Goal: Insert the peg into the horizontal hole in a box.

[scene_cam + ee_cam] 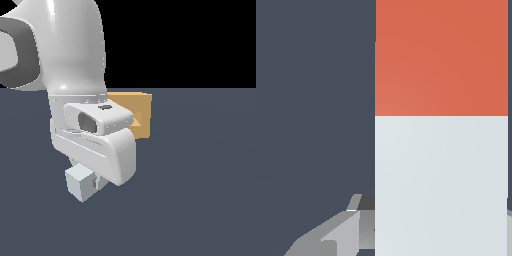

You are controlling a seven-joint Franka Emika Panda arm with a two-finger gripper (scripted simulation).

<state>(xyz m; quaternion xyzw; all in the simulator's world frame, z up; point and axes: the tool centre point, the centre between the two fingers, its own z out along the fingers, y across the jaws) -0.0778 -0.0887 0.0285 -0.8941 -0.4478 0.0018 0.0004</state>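
Looks like the claw (pixel 406 235) is clamped on the peg's (pixel 441 150) pale end, carrying it low over the worktop (pixel 200 200) with the tan box (pixel 137 112) just behind, so next it needs lining up with the hidden hole.

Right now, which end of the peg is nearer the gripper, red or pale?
The pale grey-white end. In the wrist view it sits beside the finger, while the red-orange end lies farther out along the peg.
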